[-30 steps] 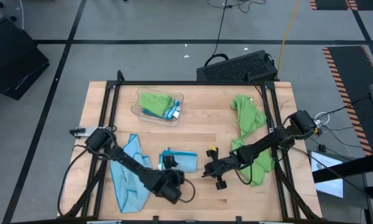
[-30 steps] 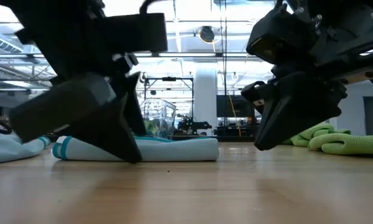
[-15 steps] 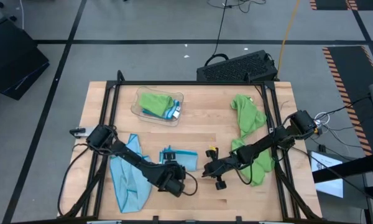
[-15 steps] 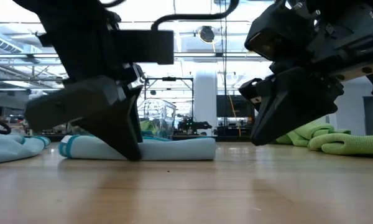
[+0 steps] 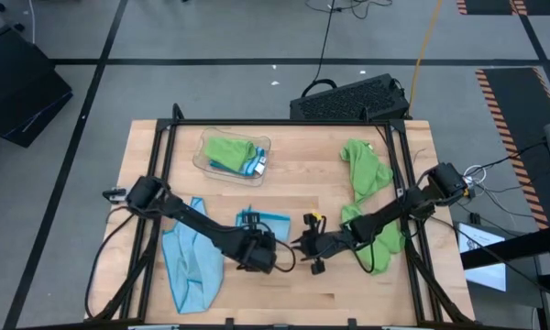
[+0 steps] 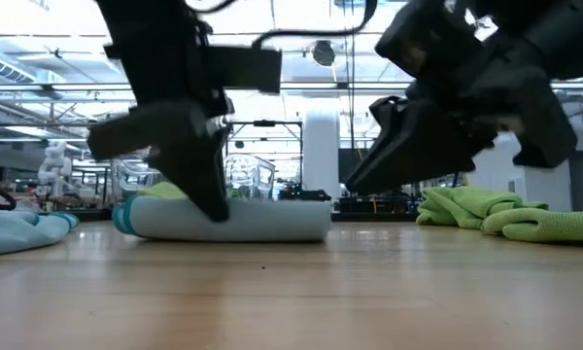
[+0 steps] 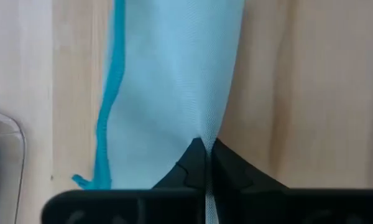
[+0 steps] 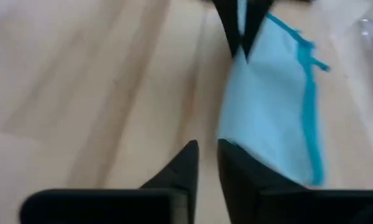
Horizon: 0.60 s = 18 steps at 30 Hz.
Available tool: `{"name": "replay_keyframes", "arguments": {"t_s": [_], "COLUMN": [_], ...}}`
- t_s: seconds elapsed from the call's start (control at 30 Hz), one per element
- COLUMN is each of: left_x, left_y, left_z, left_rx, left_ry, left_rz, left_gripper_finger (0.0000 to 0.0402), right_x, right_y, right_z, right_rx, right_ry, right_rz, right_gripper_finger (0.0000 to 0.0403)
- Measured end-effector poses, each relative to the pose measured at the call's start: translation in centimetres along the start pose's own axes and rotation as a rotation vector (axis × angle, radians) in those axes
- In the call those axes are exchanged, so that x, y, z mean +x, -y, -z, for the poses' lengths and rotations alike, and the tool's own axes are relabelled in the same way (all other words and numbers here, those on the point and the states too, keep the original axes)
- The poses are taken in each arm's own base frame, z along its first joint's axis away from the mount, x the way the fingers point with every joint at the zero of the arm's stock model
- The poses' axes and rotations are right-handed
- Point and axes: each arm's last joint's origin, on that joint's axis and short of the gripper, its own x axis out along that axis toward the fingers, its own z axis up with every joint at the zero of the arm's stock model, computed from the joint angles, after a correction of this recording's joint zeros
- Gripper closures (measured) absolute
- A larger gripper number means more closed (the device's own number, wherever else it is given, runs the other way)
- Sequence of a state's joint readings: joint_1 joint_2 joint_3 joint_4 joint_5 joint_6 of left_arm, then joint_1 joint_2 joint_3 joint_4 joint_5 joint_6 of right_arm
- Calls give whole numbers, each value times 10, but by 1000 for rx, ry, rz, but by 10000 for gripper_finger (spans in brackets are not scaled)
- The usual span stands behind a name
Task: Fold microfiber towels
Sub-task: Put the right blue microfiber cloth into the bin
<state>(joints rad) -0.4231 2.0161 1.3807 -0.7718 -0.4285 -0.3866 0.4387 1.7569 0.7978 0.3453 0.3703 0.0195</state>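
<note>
Left gripper point(image 7: 205, 149) pinches the folded blue towel point(image 5: 268, 225) at its edge; right gripper point(image 8: 208, 149), jaws barely parted and empty, sits alongside. One-sided pull could unravel that fold.

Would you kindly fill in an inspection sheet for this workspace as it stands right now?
Surface: wooden table inside a black frame.
Job's things: folded blue towel at centre front; loose blue towel front left; green towels heaped on the right.
Clutter: clear tray holding a green and a blue cloth.
Grippers: left gripper shut on the folded blue towel's edge; right gripper slightly open beside that towel, holding nothing.
Cables: loops by both arm bases; leads across the floor behind.
Surroundings: black case behind the table; grey floor with tape lines.
</note>
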Motion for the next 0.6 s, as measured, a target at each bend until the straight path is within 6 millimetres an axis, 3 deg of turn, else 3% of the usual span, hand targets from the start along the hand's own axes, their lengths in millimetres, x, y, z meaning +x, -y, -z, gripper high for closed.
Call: {"name": "replay_keyframes", "arguments": {"t_s": [0.37, 0.6], "left_x": [-7, -7], "left_y": [-1, -1], "left_z": [-3, -3], "left_rx": [-27, -26], "left_ry": [19, 21], "left_rz": [48, 48], "left_gripper_finger": [390, 395], "right_x": [-10, 13], "right_y": [2, -5], "right_z": [12, 20], "right_rx": [8, -54], "right_ry": [229, 281], "right_rz": [92, 62], "right_gripper_finger": [196, 159]}}
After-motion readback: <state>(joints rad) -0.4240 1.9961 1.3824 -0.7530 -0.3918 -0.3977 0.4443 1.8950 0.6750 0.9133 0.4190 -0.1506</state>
